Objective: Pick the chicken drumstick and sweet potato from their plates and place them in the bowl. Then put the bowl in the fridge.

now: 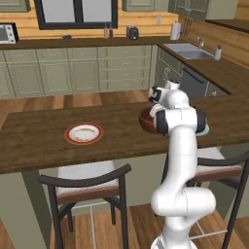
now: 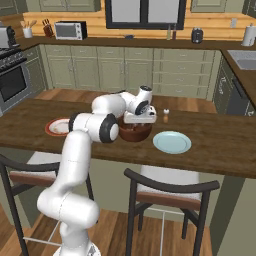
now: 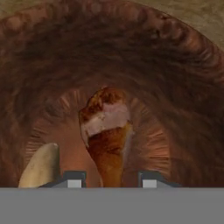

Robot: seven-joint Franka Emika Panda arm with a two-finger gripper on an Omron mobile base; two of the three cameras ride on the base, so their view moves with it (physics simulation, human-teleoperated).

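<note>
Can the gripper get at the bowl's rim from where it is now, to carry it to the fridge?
Probably yes. The gripper hangs just above the bowl, with the chicken drumstick lying inside below the fingertips, and nothing stands over the rim.

Counter: long dark brown wooden island counter.
Left: round white plate with a red-orange rim, flat on the wood.
Middle: deep dark reddish-brown wood-like bowl.
Right: round pale teal-blue plate, just beside the bowl.
Far edge: small white shaker, upright.
</note>
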